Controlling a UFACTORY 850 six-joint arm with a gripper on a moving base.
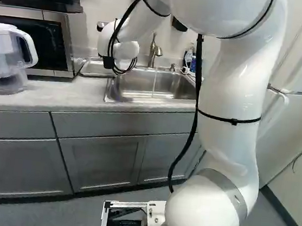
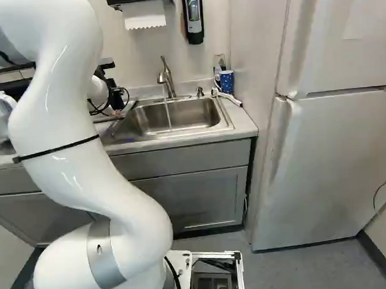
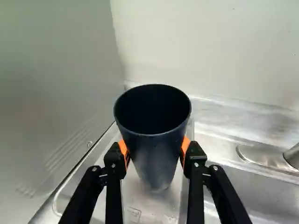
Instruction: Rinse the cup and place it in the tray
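Part of my gripper's black body shows behind the arm in the right base view, its fingertips hidden. In the wrist view the gripper is shut on a dark cup, orange pads pressing from both sides. The cup's open mouth faces the wrist camera, and it looks empty. Beneath it lies a clear tray beside the microwave; whether the cup's base touches it I cannot tell. The tray also shows left of the sink in the left base view.
A thin stream of water runs from the faucet into the sink. The microwave stands left of the tray, with a water pitcher before it. A blue mug stands behind the sink's right corner; the fridge is farther right.
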